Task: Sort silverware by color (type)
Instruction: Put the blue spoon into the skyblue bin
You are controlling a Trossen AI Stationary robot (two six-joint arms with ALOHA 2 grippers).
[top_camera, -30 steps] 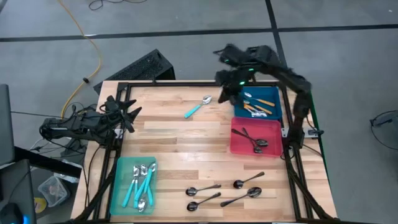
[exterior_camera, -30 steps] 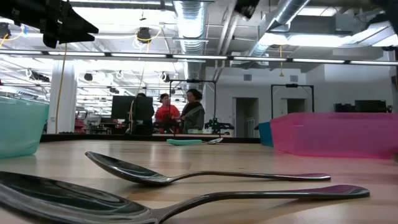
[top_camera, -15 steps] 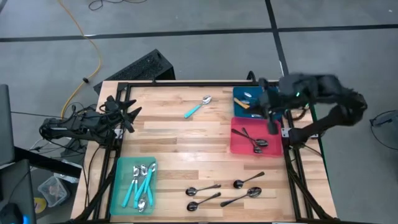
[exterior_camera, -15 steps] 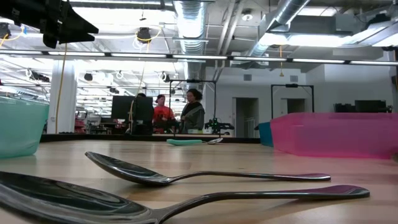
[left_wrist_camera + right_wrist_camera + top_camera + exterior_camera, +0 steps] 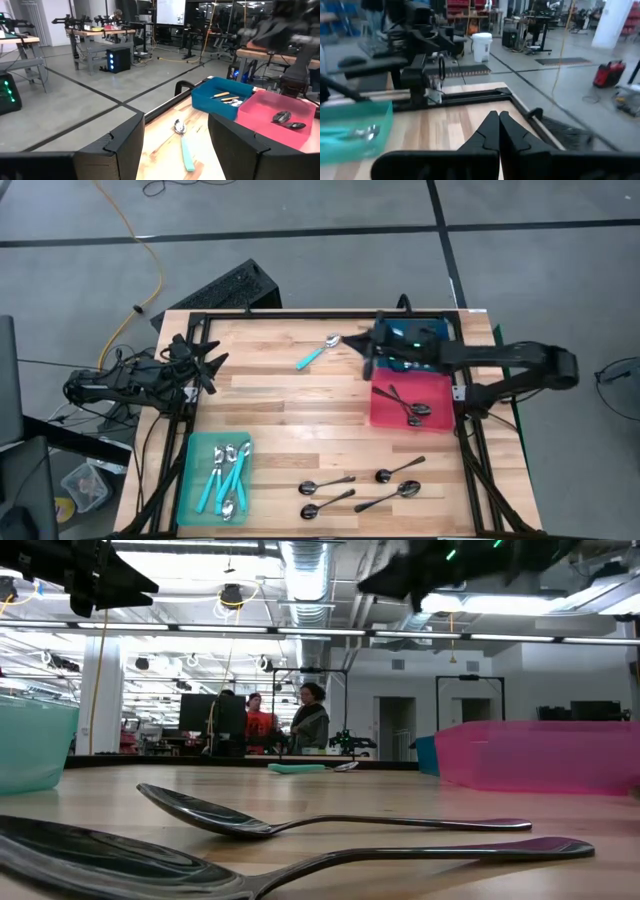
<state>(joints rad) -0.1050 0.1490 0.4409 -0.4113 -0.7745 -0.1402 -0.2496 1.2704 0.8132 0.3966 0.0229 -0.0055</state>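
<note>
The right claw (image 5: pixel 366 360), clenched and empty, hangs between the blue bin (image 5: pixel 440 332) and the teal-handled spoon (image 5: pixel 319 352) lying alone on the tabletop (image 5: pixel 290 420) (probably its next pick); the left claw (image 5: pixel 207 360) waits released at the edge.

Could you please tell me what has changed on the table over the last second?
The right hand, shut and empty, swung from the far edge out past the blue tray, then back toward the teal spoon. Nothing was picked up or released. The left hand and all spoons stayed put.
</note>
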